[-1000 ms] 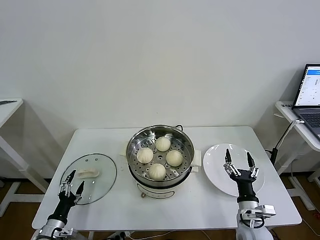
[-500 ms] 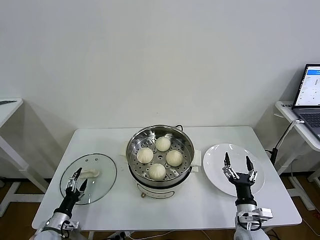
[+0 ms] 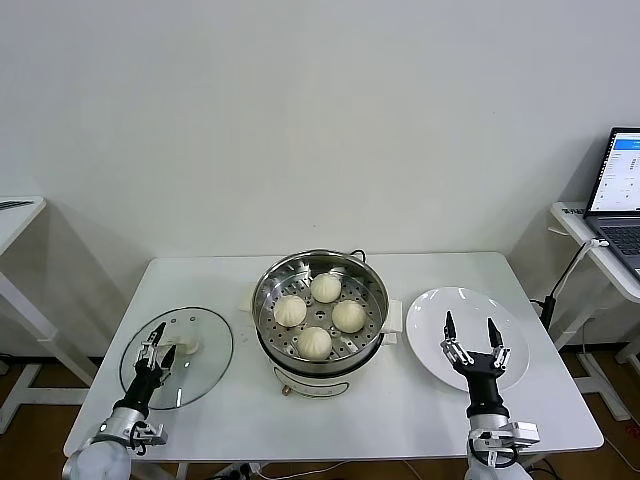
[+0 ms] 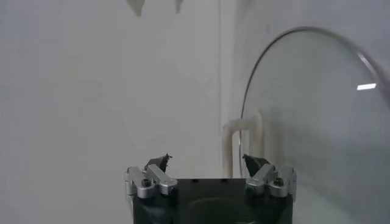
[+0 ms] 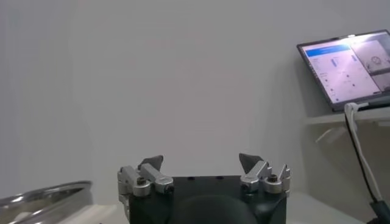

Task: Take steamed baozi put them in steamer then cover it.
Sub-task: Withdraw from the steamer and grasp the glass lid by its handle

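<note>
Several cream-white baozi (image 3: 314, 342) sit on the perforated tray inside the steel steamer (image 3: 270, 290) at the table's middle. The clear glass lid (image 3: 205, 365) lies flat on the table at the left, its white handle (image 3: 187, 347) up. My left gripper (image 3: 157, 345) is open over the lid's near part, just short of the handle. The left wrist view shows it (image 4: 207, 159) with the handle (image 4: 241, 140) and the lid's rim (image 4: 317, 36) ahead. My right gripper (image 3: 468, 325) is open and empty above the white plate (image 3: 435, 310); it also shows in the right wrist view (image 5: 201, 159).
The white table (image 3: 400, 415) holds the steamer, lid and plate. A laptop (image 3: 620, 190) stands on a side table at the far right, also in the right wrist view (image 5: 347, 67). Another side table's edge (image 3: 15, 210) is at the far left.
My left gripper has moved forward over the lid toward its handle. My right gripper has come down a little, still open.
</note>
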{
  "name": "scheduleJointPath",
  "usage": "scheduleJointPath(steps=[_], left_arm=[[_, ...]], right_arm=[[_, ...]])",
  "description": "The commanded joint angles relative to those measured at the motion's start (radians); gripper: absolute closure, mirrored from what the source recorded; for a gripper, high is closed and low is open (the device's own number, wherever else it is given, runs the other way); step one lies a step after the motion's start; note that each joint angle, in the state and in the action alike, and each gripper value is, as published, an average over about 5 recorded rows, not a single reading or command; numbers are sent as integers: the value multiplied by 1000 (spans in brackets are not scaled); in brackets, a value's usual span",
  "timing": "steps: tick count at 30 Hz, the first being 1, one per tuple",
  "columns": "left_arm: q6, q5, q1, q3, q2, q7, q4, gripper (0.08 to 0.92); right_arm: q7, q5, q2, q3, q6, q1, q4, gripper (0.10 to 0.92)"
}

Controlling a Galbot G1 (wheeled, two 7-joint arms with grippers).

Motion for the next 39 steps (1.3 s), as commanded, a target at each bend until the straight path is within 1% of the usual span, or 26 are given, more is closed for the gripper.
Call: scheduleJointPath(steps=[1, 12, 15, 20, 25, 28, 34, 37, 39], left_arm=[[6, 14, -63, 12, 1, -6, 42, 177], [32, 19, -95, 31, -1, -26, 98, 184], [35, 23, -98, 32, -2, -30, 112, 237], [35, 31, -100, 29, -3, -36, 122, 382], [31, 33, -95, 26, -6, -41, 105, 528], [18, 31, -82, 20, -11, -43, 61, 615], [34, 9, -38, -8, -15, -28, -83, 778], [68, -44, -3, -28, -2, 1, -194, 810], [109, -95, 28, -44, 15, 34, -292, 810]], right_arm=[[-1, -9, 2, -3, 3, -1, -7, 203], [-5, -23, 2, -3, 13, -2, -23, 203], [-6, -25, 1, -3, 16, 1, -32, 203], [-7, -29, 2, -6, 22, 6, -42, 203], [-7, -30, 1, -7, 27, 10, -52, 203], [-7, -29, 1, -6, 30, 13, -56, 203], [-6, -28, 1, -6, 30, 18, -55, 203], [-6, -26, 1, -4, 30, 19, -53, 203], [-6, -25, 0, -4, 30, 20, -50, 203]])
